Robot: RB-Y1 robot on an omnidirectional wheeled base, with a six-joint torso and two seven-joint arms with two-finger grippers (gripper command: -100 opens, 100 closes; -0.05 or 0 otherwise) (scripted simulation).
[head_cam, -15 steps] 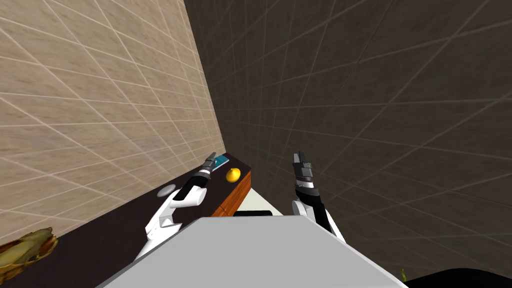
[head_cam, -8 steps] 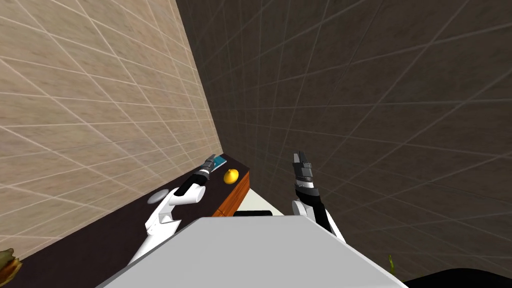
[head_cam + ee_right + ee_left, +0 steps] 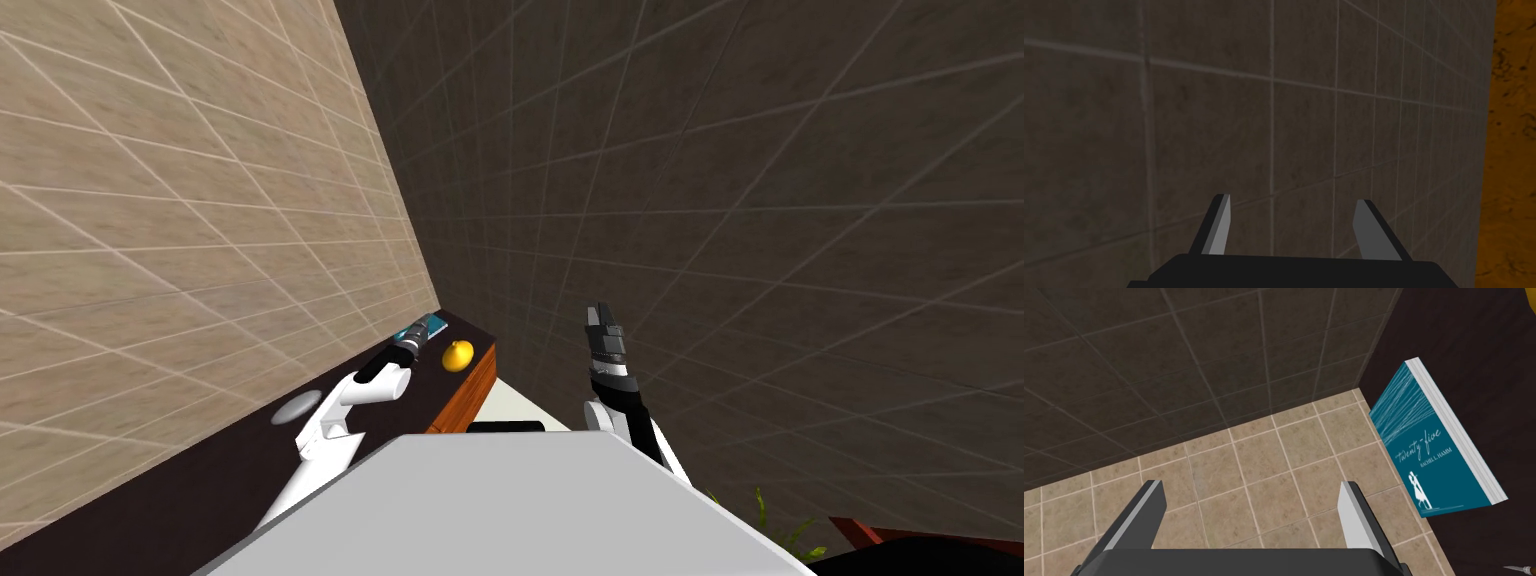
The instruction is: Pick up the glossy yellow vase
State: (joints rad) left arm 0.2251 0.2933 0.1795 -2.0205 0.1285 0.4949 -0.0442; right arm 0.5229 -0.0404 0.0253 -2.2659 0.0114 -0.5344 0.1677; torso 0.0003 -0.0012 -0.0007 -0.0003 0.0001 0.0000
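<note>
Two things lie ahead of the left gripper on the dark counter: a teal book straight in front, and the yellow vase just beside it on the right. It should swing right and centre the vase between its blades before closing. Its fingers are spread wide and touch nothing. The right gripper is off the counter, its fingers also spread and empty.
</note>
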